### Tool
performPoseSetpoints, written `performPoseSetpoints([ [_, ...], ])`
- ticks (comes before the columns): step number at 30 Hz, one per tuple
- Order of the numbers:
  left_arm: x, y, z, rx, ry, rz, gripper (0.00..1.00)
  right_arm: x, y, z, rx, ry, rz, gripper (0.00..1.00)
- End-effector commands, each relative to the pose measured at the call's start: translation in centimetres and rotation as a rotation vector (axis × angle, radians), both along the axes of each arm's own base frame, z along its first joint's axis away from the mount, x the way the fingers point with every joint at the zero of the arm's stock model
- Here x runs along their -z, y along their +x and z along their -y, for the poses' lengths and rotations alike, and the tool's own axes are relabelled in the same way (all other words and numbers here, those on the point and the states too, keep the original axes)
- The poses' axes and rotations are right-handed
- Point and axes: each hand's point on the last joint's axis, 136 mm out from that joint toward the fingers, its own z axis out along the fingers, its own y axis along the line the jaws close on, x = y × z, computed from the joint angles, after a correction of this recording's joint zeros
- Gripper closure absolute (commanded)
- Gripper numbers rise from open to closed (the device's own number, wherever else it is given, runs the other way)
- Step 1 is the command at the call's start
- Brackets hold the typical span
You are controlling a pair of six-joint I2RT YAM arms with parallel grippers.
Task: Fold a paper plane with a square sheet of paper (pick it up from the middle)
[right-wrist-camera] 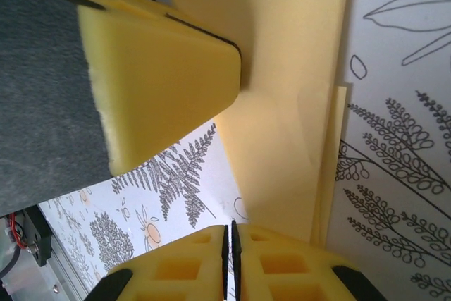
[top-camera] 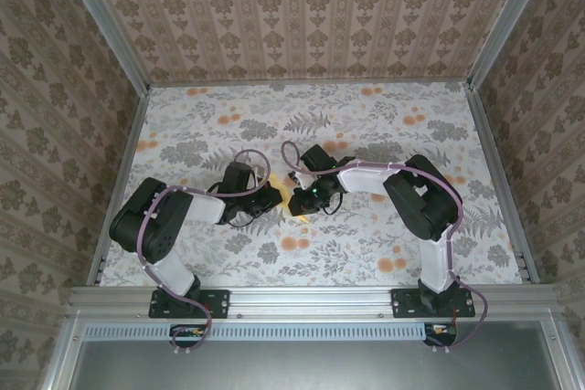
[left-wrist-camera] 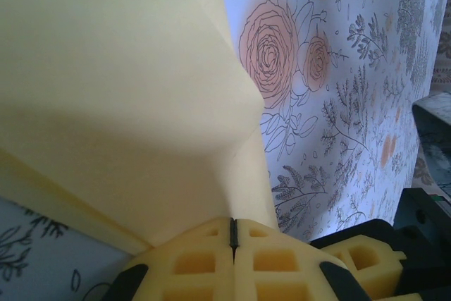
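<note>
Left wrist: paper sheet [left-wrist-camera: 120, 103] pinched between left gripper [left-wrist-camera: 234, 233] fingers [left-wrist-camera: 189, 264].

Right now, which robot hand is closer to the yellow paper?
The left one. The left gripper pinches the yellow paper from the left side, and the right gripper is about to pinch it from the right.

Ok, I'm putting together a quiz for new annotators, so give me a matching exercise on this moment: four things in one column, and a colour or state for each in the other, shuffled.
1. paper
2. table cover
3. back wall
4. left tool

a. brown, patterned stripes
b. shut, with the sheet rising from its tips
c. pale yellow, creased
d. white with grey ferns and orange flowers

Pairs: 1c, 2d, 3a, 4b.
</note>
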Motion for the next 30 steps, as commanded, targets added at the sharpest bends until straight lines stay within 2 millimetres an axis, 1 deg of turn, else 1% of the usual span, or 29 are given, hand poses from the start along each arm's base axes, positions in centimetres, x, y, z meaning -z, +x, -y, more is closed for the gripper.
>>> performPoseSetpoints([
  [1,2.6,-1.3,-1.9,-0.028,0.092,-0.084,0.98,1.6,-1.0,0.9,0.005,-0.03,-0.062,0.87],
  [7,3.8,-1.9,-2.9,-0.042,0.149,-0.127,1.0,2.5,-2.2,1.7,-0.001,-0.033,-0.096,0.88],
  [13,5.1,-2.9,-4.3,-0.064,0.212,-0.183,1.0,2.5,-3.8,2.9,-0.01,-0.016,-0.125,0.9],
  [18,5.8,-3.4,-5.3,-0.089,0.245,-0.217,1.0,2.8,-5.3,4.2,-0.018,-0.022,-0.148,0.9],
  [21,5.9,-3.5,-5.4,-0.089,0.242,-0.22,1.0,3.1,-6.0,5.1,-0.015,-0.035,-0.16,0.9],
  [24,5.7,-3.3,-5.1,-0.083,0.227,-0.21,1.0,2.8,-6.3,5.8,-0.009,-0.031,-0.157,0.9],
  [26,5.5,-3.2,-4.9,-0.076,0.219,-0.206,1.0,2.5,-6.3,5.9,-0.007,-0.021,-0.147,0.9],
  [30,5.2,-2.9,-4.4,-0.058,0.202,-0.197,1.0,1.6,-5.9,5.3,-0.007,0.009,-0.128,0.89],
])
